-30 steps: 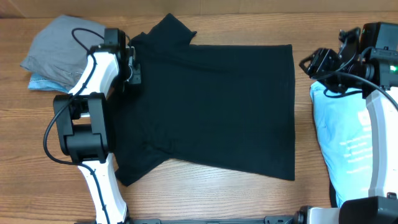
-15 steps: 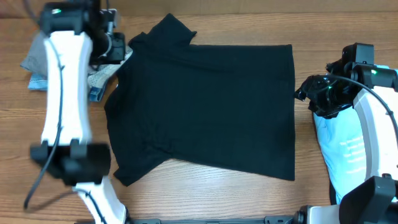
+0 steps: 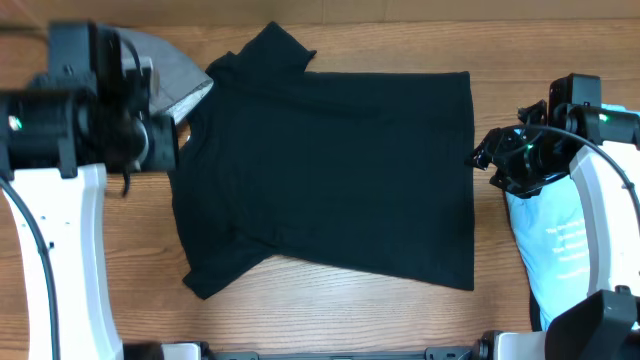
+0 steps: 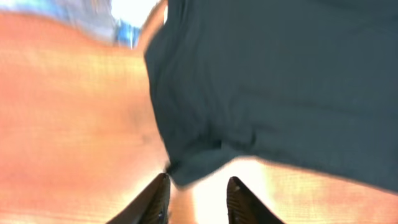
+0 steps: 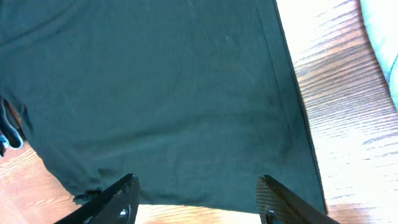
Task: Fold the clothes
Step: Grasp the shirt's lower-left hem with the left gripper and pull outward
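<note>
The black T-shirt (image 3: 330, 170) lies flat across the middle of the wooden table (image 3: 330, 320), neck end at the left, hem at the right. It fills much of the left wrist view (image 4: 273, 87) and the right wrist view (image 5: 161, 93). My left gripper (image 4: 198, 186) is open and empty above the table by the shirt's left sleeve. My right gripper (image 5: 198, 196) is partly open and empty, over the shirt's hem at the right edge. The light blue T-shirt with white print (image 3: 565, 250) lies under the right arm.
A grey garment (image 3: 170, 75) on something blue lies at the back left, partly hidden by the left arm (image 3: 70, 140). The right arm (image 3: 590, 150) stands over the light blue shirt. Bare wood (image 3: 330, 320) shows along the front.
The left arm has swung up and to the left, off the shirt's collar, and now looms large at the left edge. The right gripper has shifted slightly toward the shirt's right edge.
</note>
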